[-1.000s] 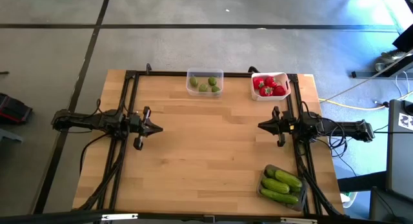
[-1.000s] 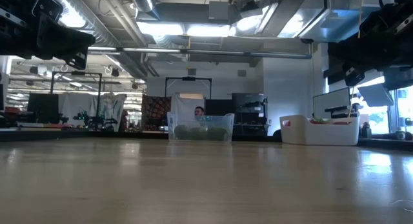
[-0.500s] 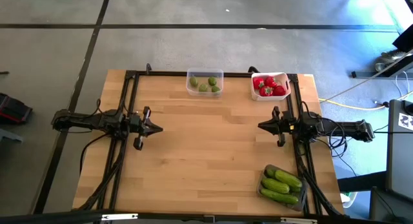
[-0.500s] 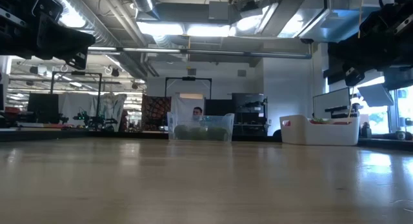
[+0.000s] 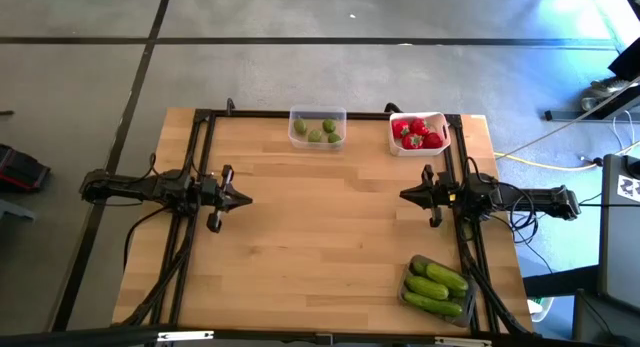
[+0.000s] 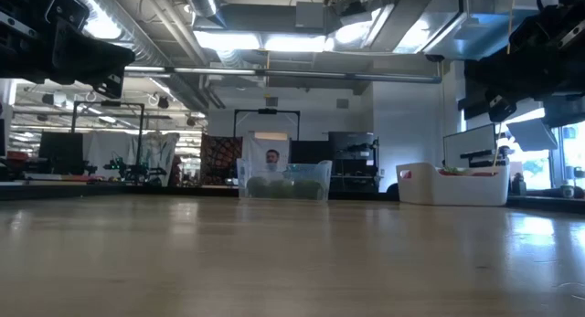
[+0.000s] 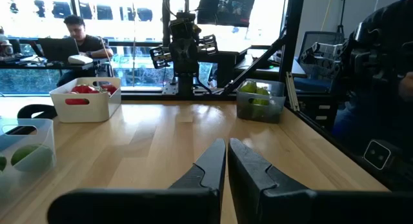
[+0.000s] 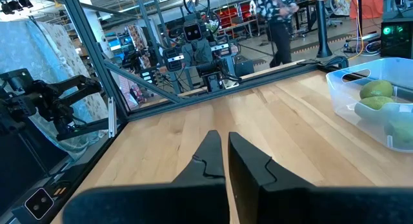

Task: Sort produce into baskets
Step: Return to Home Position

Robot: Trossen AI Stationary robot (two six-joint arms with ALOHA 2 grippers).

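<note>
The clear tub (image 5: 317,128) with olive-green fruits (image 5: 322,132) stands at the table's far edge. The white tub (image 5: 418,133) with red pieces (image 5: 417,134) stands at the far right. The dark grey tub (image 5: 436,285) with cucumbers (image 5: 434,284) stands at the near right corner. My left gripper (image 5: 245,198) is shut and empty over the table's left half; its own view (image 7: 227,141) shows the fingertips together. My right gripper (image 5: 405,195) is shut and empty over the right half, as its own view (image 8: 224,135) shows. The two grippers point at each other.
Black frame rails (image 5: 196,157) run along the table's left, right and far sides. Bare wooden tabletop (image 5: 320,237) lies between the two grippers and toward the near edge. In the low view a person (image 6: 271,158) shows in the room behind the clear tub (image 6: 283,182).
</note>
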